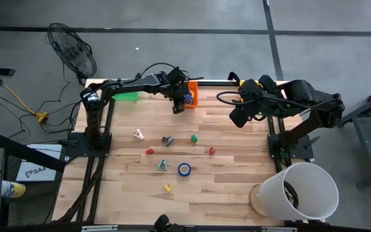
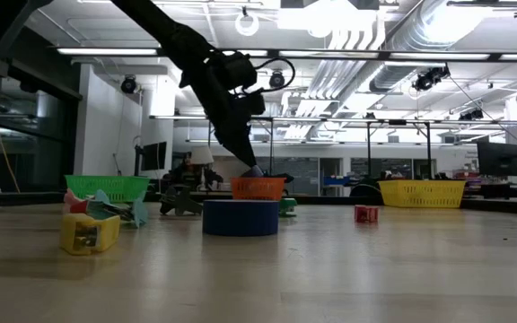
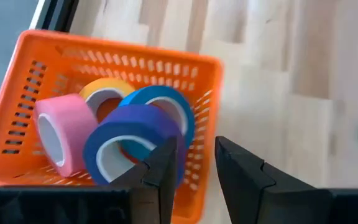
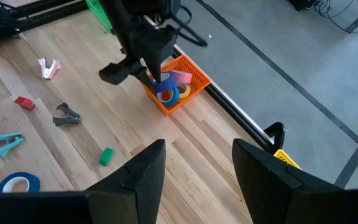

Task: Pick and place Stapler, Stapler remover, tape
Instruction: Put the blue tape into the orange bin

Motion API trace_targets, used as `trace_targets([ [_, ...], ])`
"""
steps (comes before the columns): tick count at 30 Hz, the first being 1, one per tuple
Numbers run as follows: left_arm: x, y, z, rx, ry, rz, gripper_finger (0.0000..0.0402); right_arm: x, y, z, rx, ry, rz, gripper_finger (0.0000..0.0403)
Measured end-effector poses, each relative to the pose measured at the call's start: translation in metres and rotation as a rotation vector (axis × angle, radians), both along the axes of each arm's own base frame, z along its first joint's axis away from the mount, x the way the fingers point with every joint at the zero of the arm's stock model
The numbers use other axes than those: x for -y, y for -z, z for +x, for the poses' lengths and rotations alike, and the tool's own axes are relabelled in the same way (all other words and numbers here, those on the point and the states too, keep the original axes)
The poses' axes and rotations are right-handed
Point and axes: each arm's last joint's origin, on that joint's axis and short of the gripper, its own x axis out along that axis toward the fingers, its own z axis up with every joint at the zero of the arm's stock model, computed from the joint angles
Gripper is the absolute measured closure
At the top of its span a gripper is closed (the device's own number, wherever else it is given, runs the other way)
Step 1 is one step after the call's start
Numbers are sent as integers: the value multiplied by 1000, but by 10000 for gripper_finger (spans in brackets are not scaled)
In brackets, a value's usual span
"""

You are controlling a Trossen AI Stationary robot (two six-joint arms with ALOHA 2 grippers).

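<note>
My left gripper [image 3: 196, 146] hangs open over the near corner of the orange basket [image 3: 17, 124] at the table's far edge. In the basket stand a purple tape roll [image 3: 126, 134], a blue one [image 3: 166, 102], a pink one [image 3: 58, 127] and a yellow one [image 3: 104, 87], leaning on one another. Another blue tape roll [image 1: 184, 169] lies flat on the table. Staple removers [image 1: 167, 140] [image 1: 163, 165] [image 1: 138, 134] and small blocky staplers [image 1: 149, 151] [image 1: 194, 138] [image 1: 167, 187] lie mid-table. My right gripper [image 4: 194, 165] is open, high over the table's right side. My left gripper slants down into the basket's corner. One finger [image 3: 163, 165] stands right at the purple roll's rim [image 3: 160, 134], the other outside the basket wall. Whether that finger touches the roll, I cannot tell. The roll rests in the basket against the other rolls.
A green basket [image 1: 126, 96] sits at the far left and a yellow basket [image 2: 423, 192] at the far right. A white bucket [image 1: 298, 191] stands off the table's near right corner. Bare wood lies along the near edge.
</note>
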Motion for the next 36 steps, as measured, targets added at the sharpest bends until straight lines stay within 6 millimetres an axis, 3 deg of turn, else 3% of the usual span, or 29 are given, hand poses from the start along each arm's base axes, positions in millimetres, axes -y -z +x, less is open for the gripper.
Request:
trace_targets([
  [7,6,-30,-12,75,41,-15,294,0,0,0,0,-2,3,224],
  [14,28,-56,-33,6,122,-15,293,0,0,0,-3,-5,1,224],
  [20,61,-68,-41,-70,196,-48,293,-1,1,0,-8,-21,23,224],
  [36,167,-69,-24,-171,282,-130,293,-5,1,1,-31,-91,53,224],
])
